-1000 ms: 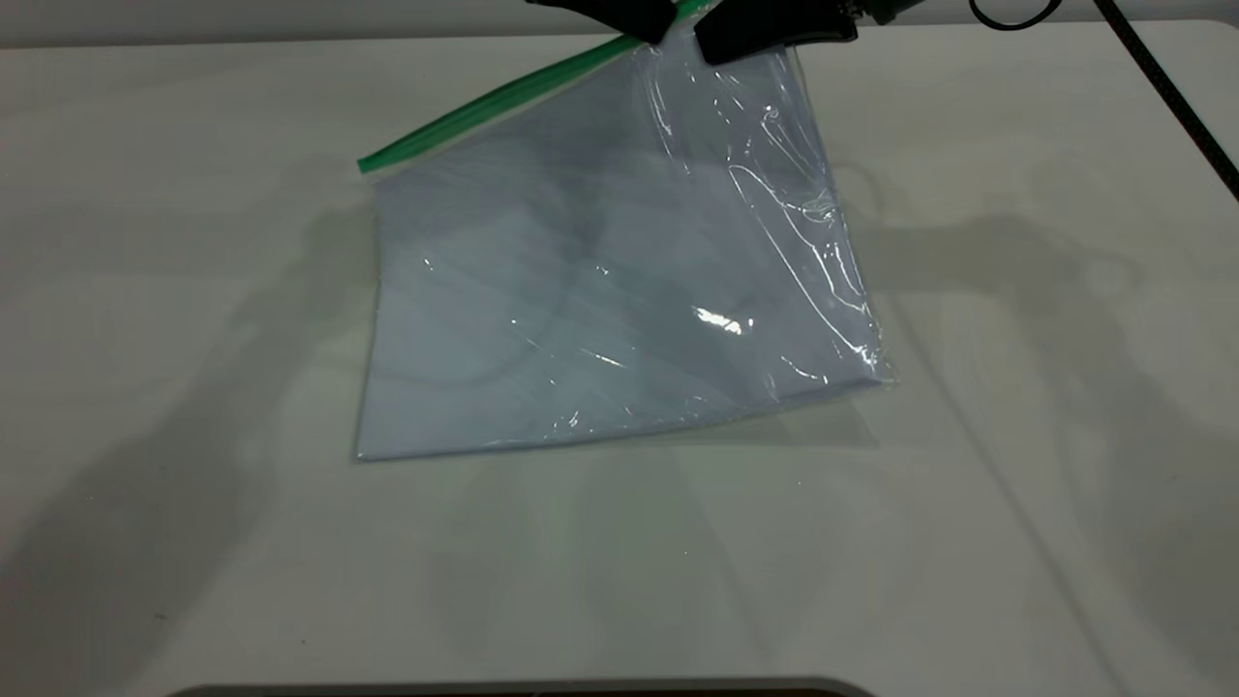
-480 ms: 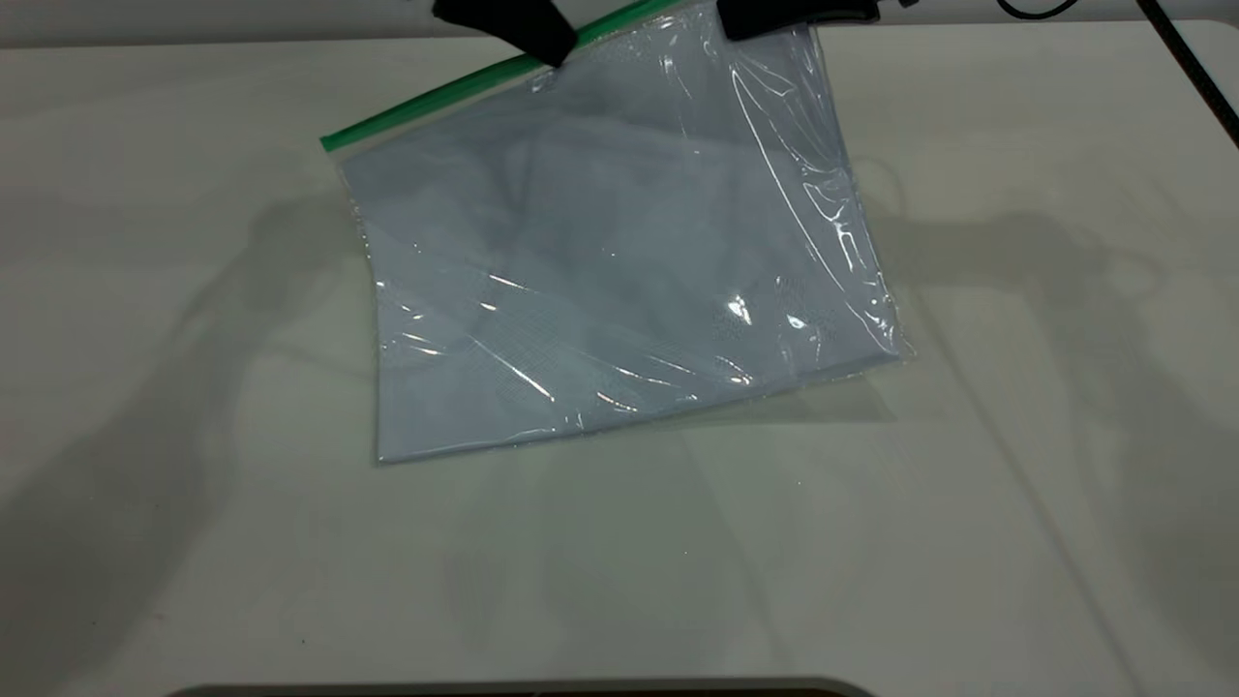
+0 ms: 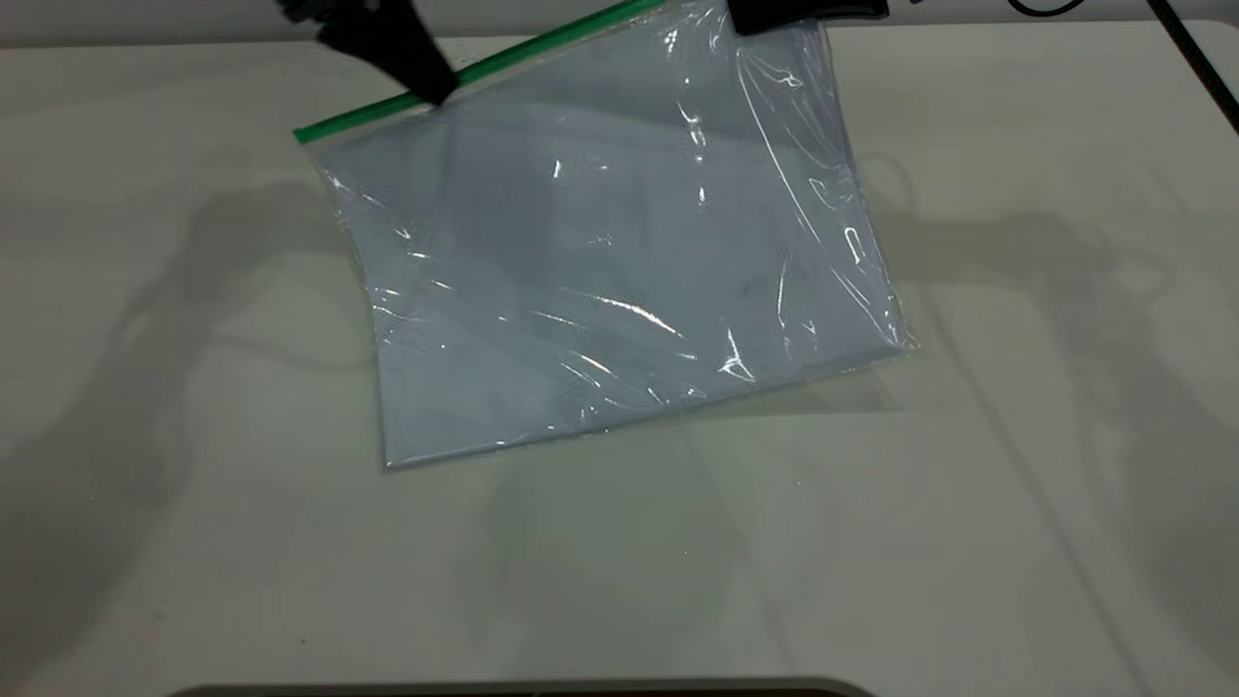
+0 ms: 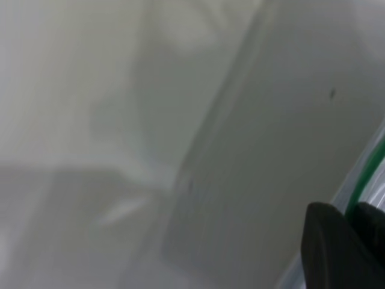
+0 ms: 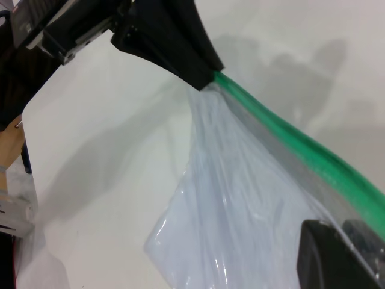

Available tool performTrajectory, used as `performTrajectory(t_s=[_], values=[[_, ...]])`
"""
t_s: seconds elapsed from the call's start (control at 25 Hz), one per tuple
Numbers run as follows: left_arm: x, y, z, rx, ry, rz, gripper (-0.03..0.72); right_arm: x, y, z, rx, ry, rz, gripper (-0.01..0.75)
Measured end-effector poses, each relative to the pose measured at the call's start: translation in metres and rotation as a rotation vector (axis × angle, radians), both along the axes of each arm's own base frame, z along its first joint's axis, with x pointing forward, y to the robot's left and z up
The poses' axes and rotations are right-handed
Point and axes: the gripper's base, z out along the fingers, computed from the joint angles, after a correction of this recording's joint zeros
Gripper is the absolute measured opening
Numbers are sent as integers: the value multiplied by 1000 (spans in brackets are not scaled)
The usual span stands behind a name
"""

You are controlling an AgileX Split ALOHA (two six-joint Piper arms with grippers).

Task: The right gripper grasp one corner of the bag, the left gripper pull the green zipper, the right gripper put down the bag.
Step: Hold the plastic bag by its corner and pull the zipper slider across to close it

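The bag [image 3: 600, 261] is a clear pouch with pale bluish sheets. Its far right corner is lifted and its near edge rests on the table. The green zipper [image 3: 503, 66] runs along its far long edge. My right gripper [image 3: 799, 15] is shut on the bag's far right corner, at the top edge of the exterior view; it also shows in the right wrist view [image 5: 352, 253]. My left gripper [image 3: 426, 87] is shut on the green zipper toward the strip's left end, as the left wrist view [image 4: 355, 238] and the right wrist view [image 5: 201, 75] show. No slider tab shows.
The white table [image 3: 1016, 436] carries shadows of both arms. A black cable [image 3: 1195, 63] trails at the far right. A dark rounded edge [image 3: 523, 689] lies along the table's front.
My left gripper has slid left along the green zipper, from beside the right gripper to near the strip's left end. The bag has swung and flattened somewhat. The right gripper has stayed put.
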Motion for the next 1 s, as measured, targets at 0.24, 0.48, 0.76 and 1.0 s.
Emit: performTrajectory(t_s=[0.24, 0.48, 0.76, 1.0], values=[[-1, 23, -5, 138, 55, 34, 63, 0, 0, 0, -1, -1, 2, 33], [-3, 38, -9, 278, 91, 82, 68, 0, 0, 0, -4, -2, 0, 33], [5, 40, 4, 301, 100, 167, 87, 0, 1, 0, 0, -3, -5, 33], [27, 39, 49, 202, 29, 240, 227, 5, -5, -11, -81, -16, -54, 56]])
